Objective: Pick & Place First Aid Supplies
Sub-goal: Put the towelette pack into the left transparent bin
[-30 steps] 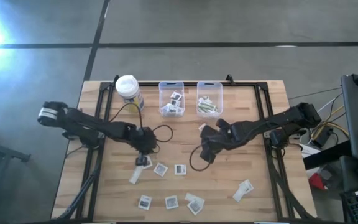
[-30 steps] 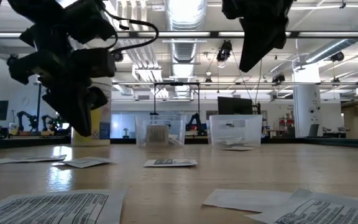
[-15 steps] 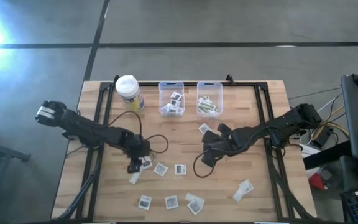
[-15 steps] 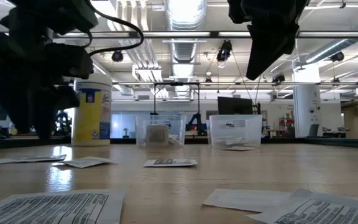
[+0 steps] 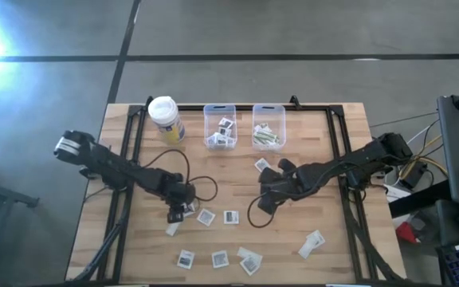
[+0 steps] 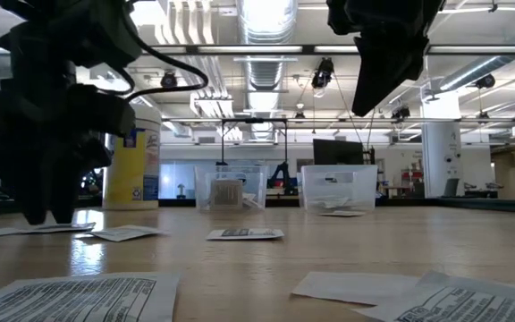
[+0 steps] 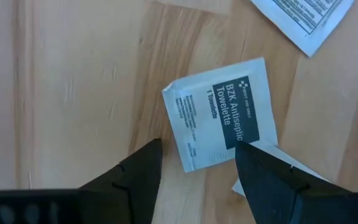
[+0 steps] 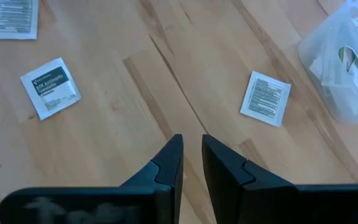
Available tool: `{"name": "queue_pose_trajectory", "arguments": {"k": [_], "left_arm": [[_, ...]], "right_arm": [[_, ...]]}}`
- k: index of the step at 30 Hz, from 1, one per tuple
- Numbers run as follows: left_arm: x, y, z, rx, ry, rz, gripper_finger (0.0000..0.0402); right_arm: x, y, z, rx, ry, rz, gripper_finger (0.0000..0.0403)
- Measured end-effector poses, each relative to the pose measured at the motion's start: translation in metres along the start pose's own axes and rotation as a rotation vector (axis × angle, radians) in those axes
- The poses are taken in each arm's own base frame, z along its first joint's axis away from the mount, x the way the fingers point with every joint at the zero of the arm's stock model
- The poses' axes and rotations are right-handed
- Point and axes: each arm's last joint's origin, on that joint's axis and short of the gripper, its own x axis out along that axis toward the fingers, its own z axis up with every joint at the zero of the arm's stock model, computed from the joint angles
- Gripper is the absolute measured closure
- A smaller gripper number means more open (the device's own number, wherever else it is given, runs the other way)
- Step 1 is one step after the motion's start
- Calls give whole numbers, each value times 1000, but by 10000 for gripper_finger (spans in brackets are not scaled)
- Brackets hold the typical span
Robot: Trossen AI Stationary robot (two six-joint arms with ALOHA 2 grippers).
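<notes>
- Left gripper (image 7: pixel 194 168) half open, low over the wooden table (image 7: pixel 73 81), straddling a square white antiseptic towelette packet (image 7: pixel 219 115).
- Right gripper (image 8: pixel 191 158) hangs nearly clenched, empty.

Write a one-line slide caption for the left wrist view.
Left gripper, fingers open, poised over a square white antiseptic towelette packet on the wooden table.

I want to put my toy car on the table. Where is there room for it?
The wood right of the two clear bins is bare, and so is the near left corner of the table. It is crowded along the near middle, where white packets lie scattered and the left gripper stands over one. The right gripper hangs mid-table.
</notes>
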Motion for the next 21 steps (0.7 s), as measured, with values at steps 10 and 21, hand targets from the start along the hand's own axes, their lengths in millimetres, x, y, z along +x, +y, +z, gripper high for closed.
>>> {"name": "queue_pose_trajectory", "arguments": {"k": [10,21], "left_arm": [[14,2,-1,-71,39,31,195],[33,5,-6,-187,75,139,201]], "right_arm": [[0,0,0,-7,-1,0,346],[0,0,0,-5,-5,4,346]]}}
